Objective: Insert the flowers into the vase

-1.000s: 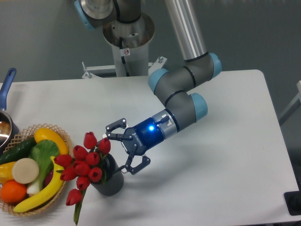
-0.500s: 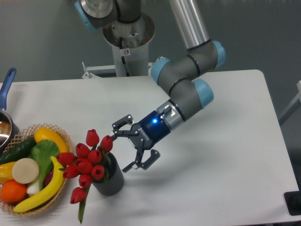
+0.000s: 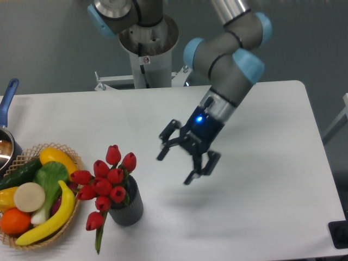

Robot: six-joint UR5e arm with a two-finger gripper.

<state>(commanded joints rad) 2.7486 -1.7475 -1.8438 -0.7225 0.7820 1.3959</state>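
The flowers (image 3: 106, 182), a bunch of red tulip buds on green stems, stand in the vase (image 3: 128, 206), a small dark ribbed cylinder near the table's front left. One bud and a green stem hang down over the vase's left side. My gripper (image 3: 176, 166) hovers above the table to the right of the vase, well apart from the flowers. Its fingers are spread open and hold nothing.
A wicker basket (image 3: 73, 161) with a banana, an orange, a cucumber and leafy greens sits at the left edge, close to the flowers. A pot with a blue handle (image 3: 7, 98) is at the far left. The arm's base (image 3: 148, 43) stands behind the table.
My gripper has pulled away from the flowers, moving right and back. The bunch has settled more upright in the vase.
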